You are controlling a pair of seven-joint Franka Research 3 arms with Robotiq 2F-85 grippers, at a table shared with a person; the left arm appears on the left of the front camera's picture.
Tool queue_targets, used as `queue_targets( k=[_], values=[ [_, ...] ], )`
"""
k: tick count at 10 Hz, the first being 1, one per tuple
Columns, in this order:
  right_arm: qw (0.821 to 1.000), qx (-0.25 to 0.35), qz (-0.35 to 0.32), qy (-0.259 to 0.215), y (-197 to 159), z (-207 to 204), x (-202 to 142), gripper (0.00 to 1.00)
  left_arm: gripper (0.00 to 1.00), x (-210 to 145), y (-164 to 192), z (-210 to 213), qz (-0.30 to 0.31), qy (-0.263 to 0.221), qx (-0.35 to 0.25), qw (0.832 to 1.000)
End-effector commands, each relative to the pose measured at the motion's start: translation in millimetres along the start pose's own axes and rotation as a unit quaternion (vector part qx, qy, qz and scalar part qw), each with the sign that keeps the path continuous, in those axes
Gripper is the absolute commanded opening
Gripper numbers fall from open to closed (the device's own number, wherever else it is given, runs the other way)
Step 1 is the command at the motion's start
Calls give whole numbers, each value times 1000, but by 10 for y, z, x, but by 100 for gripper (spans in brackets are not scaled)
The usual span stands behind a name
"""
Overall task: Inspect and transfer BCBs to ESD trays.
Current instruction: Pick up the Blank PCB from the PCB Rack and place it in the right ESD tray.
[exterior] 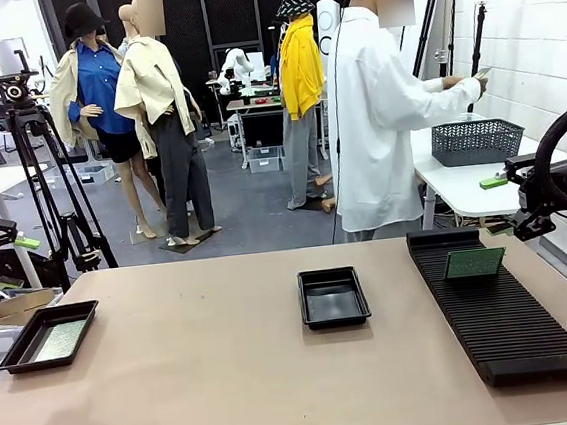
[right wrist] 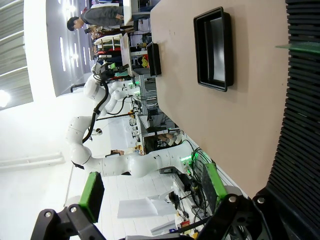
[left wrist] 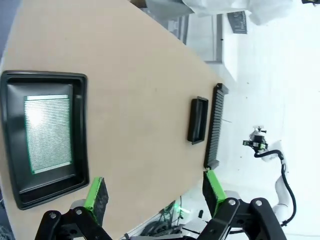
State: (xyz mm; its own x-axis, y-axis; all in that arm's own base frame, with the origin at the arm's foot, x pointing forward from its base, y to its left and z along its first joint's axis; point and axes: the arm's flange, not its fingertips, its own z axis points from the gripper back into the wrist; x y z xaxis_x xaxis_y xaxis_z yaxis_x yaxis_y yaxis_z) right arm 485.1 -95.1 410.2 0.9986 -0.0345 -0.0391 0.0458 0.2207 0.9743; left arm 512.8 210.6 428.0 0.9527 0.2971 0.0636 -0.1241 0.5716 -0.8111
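Tan table (exterior: 199, 381) shared with a person standing at its far side.

Long black slotted rack (exterior: 505, 322) on the robot's right half of the table. Its long axis runs from the near edge toward the far edge.

Two black ESD trays. The centre ESD tray (exterior: 336, 322) holds nothing. The left ESD tray (exterior: 17, 367) sits near the table's left edge, well apart from the rack.

Two green boards. The upright BCB (exterior: 474, 262) stands on edge in a slot near the rack's far end, with its long axis across the rack, parallel to the slots. The flat BCB (left wrist: 48, 132) lies inside the left ESD tray.

The right gripper (right wrist: 152, 190) has its fingers spread wide and holds nothing. In the front view it hangs just beyond the rack's far right corner, near the upright BCB. The left gripper (left wrist: 155, 195) is likewise spread and empty, above the table's left side and looking down on the left ESD tray.

Governing relation: the upright BCB lies inward of the right gripper, toward the table's middle, and slightly lower. It is far across the table from the left gripper, so the right arm is judged the nearer one for the pick. A grasp would likely take the board's top edge from above, with the fingers either side of its thin faces.
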Motion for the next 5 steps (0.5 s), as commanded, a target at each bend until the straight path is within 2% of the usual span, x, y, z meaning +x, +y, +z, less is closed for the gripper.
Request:
queue_targets(
  k=[1, 2, 5],
  values=[
    [1000, -4, -8, -4, 15, -16, -8, 100, 100, 46, 35, 45, 5, 3, -42, 999],
    [1000, -4, -8, -4, 15, -16, -8, 100, 100, 40, 79, 63, 6, 7, -56, 998],
    [1000, -4, -8, -4, 15, -16, -8, 100, 100, 1, 248, 165, -22, 72, -145, 987]
  ],
)
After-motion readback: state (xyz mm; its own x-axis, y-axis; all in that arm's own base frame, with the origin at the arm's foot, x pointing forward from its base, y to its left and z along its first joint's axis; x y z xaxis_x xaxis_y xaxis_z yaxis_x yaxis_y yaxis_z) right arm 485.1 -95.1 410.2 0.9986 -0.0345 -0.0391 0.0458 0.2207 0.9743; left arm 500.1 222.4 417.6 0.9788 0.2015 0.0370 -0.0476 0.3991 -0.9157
